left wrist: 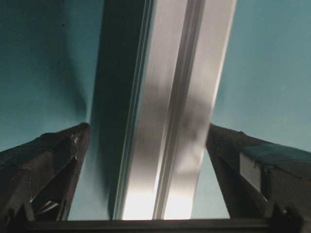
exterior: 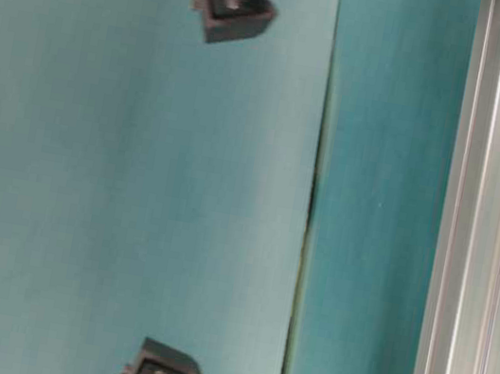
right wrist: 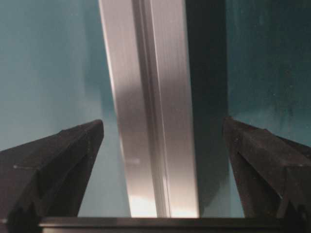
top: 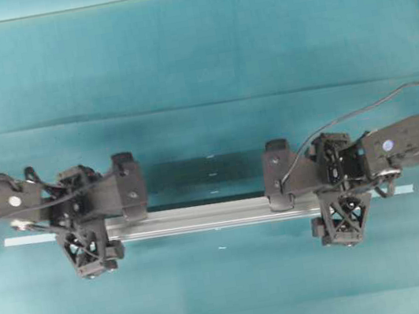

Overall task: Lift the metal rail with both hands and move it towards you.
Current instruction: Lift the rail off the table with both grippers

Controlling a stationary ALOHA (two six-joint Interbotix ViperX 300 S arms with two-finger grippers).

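Long silver grooved aluminium metal rail (top: 211, 215) lies flat on teal counter (top: 193, 56). Left black lattice-frame pincer (left wrist: 148, 141) spread wide, straddling the rail, no contact. Right black pincer (right wrist: 163, 133) likewise spread astride. Best to centre both, lower evenly, close together, then lift level.

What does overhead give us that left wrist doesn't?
Only overhead: both arms at once, the left gripper and right gripper each near one end of the metal rail, plus the thin pale tape strip poking out past the rail's ends.

Only left wrist: a close look down the rail's lengthwise groove, with a clear gap between the rail and each open fingertip, so no contact yet.

Both: the rail lying on the teal table cover, left gripper open astride it.
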